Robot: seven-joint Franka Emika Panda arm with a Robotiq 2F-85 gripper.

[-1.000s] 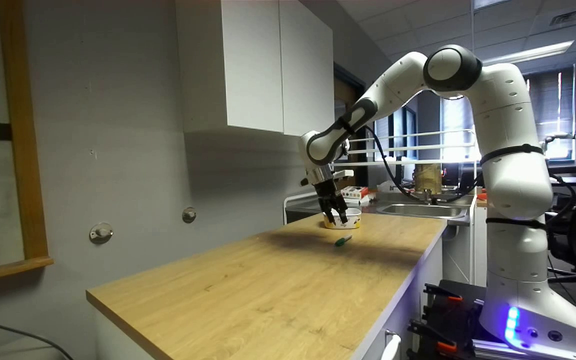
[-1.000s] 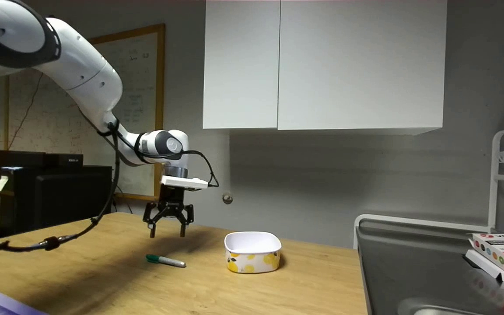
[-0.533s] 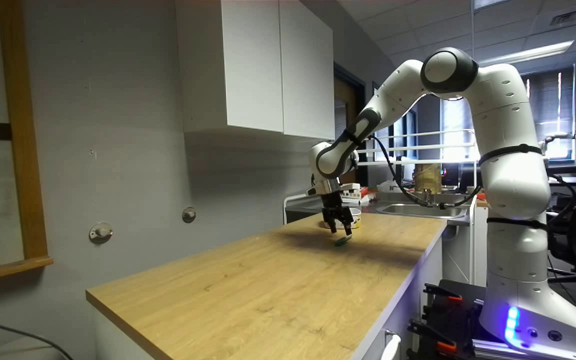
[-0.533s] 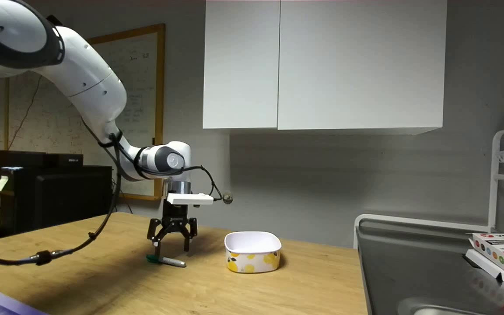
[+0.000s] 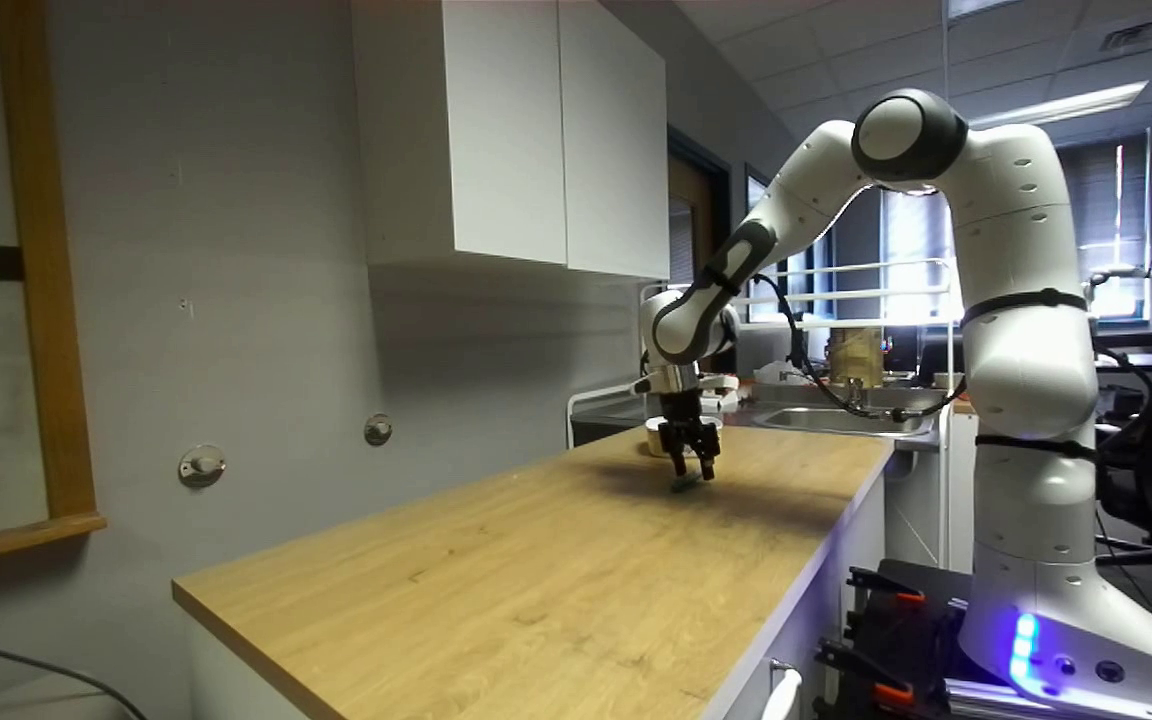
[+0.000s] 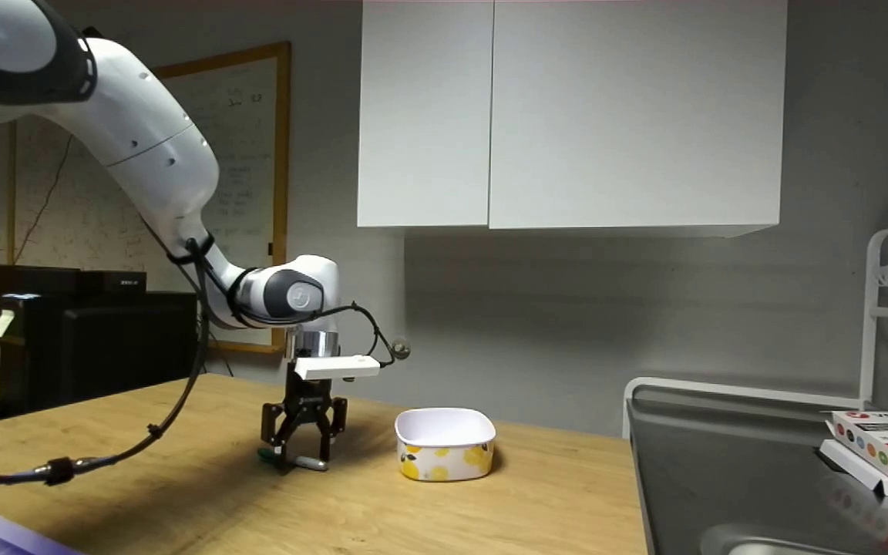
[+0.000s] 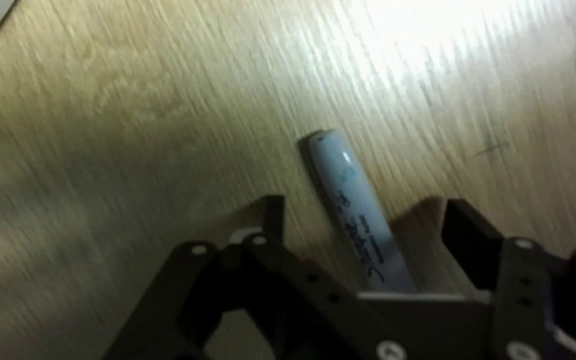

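A marker with a grey body (image 7: 348, 185) and a green cap (image 6: 267, 455) lies flat on the wooden countertop. My gripper (image 7: 367, 212) points down over it, its open jaws on either side of the body. In the wrist view wood shows between the marker and both fingers, so neither appears to touch it there. The cap end is hidden behind the gripper in that view. In both exterior views the fingertips reach down close to the counter at the marker. A white bowl with yellow lemon prints (image 6: 444, 461) stands beside the gripper, partly covered by it in an exterior view (image 5: 653, 440).
White wall cabinets (image 6: 567, 116) hang above the wooden countertop (image 5: 496, 560). A metal sink (image 5: 841, 421), a white rack (image 6: 872, 324) and a red and white box (image 6: 887, 443) lie beyond the bowl. Black monitors (image 6: 128, 347) stand at the far end.
My gripper has come down from above the counter to the marker, shifting slightly sideways. Its jaws have narrowed a little. The marker and bowl have stayed in place.
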